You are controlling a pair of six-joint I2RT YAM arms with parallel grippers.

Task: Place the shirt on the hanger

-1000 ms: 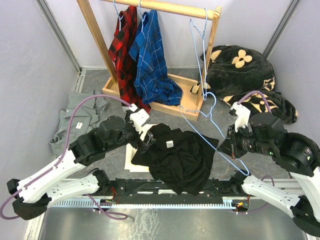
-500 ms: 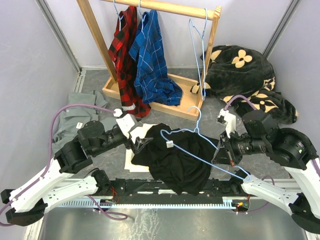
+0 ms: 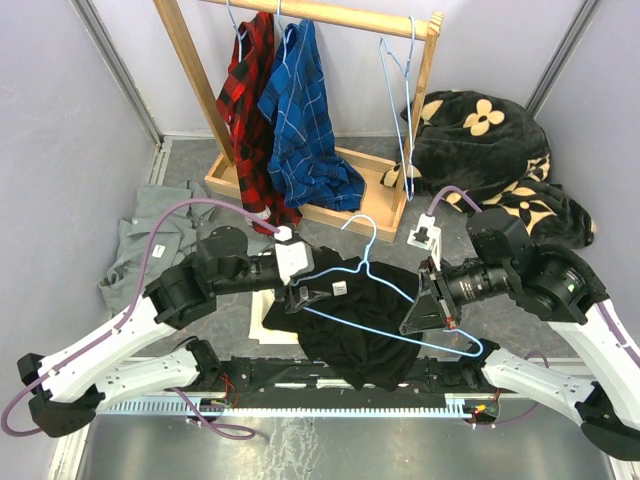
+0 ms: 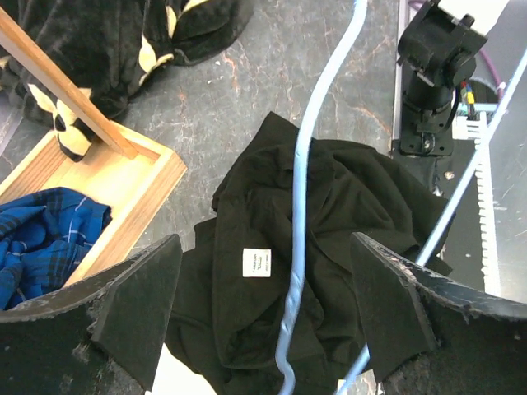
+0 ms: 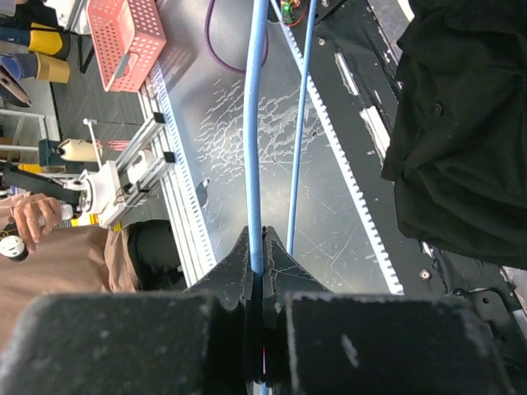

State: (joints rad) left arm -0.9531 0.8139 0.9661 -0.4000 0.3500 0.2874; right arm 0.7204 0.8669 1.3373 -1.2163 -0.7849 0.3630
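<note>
Blue wire of the hanger [image 5: 257, 123] was pinched tight by the right gripper [image 5: 262, 239]; the left gripper [image 4: 265, 247], stretched forward, hovered wide open above the shirt [image 4: 346, 206].

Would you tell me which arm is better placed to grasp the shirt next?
Left: the left gripper hovers open over the shirt, while the right gripper is shut on the hanger.

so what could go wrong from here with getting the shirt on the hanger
1. The right gripper pinches only one thin wire of the hanger, so the hanger may twist or slip once fabric drags on it.
2. That wire crosses the gap of the open left gripper, above the collar of the shirt; closing there could catch wire instead of cloth.
</note>
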